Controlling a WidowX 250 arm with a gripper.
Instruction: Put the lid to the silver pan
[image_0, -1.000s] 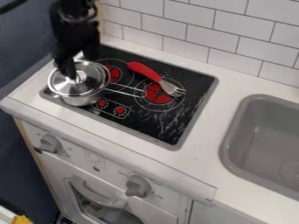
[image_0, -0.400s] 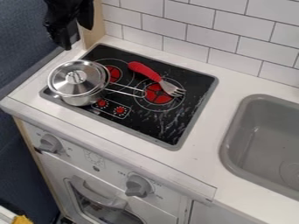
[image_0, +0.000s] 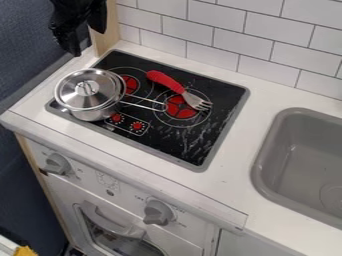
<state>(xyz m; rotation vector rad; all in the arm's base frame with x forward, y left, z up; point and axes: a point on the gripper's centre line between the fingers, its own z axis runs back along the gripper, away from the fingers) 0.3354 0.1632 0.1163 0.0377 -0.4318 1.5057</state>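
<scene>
The black gripper (image_0: 89, 43) hangs at the upper left, above and behind the pan, its two fingers apart and nothing between them. Below it, the silver pan (image_0: 95, 113) stands on the left front part of the stove top, its wire handle pointing right. The silver lid (image_0: 90, 95) lies on the pan's rim and covers its opening, with its knob upward. A gap separates the gripper from the lid.
A fork with a red handle (image_0: 165, 81) lies across the back of the black stove top (image_0: 180, 145). At the right is a grey sink (image_0: 267, 150); a tiled wall (image_0: 214, 37) rises behind the counter.
The gripper has risen up and back from the lid's knob to the upper left, holding nothing. Pan and lid have stayed in place.
</scene>
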